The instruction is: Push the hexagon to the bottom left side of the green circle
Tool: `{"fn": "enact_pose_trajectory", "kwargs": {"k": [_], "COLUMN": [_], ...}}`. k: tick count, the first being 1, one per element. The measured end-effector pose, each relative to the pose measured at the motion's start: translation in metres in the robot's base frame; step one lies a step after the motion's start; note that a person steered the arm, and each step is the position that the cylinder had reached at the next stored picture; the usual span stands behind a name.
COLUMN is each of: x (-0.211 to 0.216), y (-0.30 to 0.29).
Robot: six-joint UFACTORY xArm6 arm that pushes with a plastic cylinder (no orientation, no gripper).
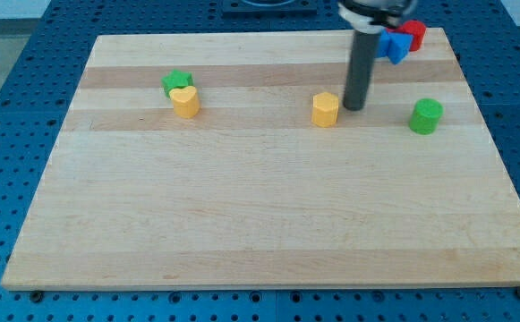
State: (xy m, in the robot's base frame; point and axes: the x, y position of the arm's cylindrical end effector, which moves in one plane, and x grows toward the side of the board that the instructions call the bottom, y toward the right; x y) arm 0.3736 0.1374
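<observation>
The rod's tip [354, 106] rests just to the view's right of the yellow hexagon [326, 109], close beside it — contact cannot be told. The arm carries no hand, only this rod. The green circle [426, 116] stands further right on the wooden surface [260, 215]. At the left, a yellow heart [185, 101] touches a green block [177, 83] — red [413, 34] and blue blocks [392, 46] sit at the top.

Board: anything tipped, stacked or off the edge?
Nothing stands out. All blocks sit flat on the board. My tip is just right of the yellow hexagon; the green circle stands apart, further right.
</observation>
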Motion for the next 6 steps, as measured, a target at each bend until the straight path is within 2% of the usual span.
{"fn": "enact_pose_trajectory", "kwargs": {"k": [1, 2, 3, 4, 5, 6], "x": [-0.006, -0.054, -0.056, -0.04, -0.019, -0.015], "y": [0.008, -0.009, -0.081, -0.129, -0.121, -0.078]}}
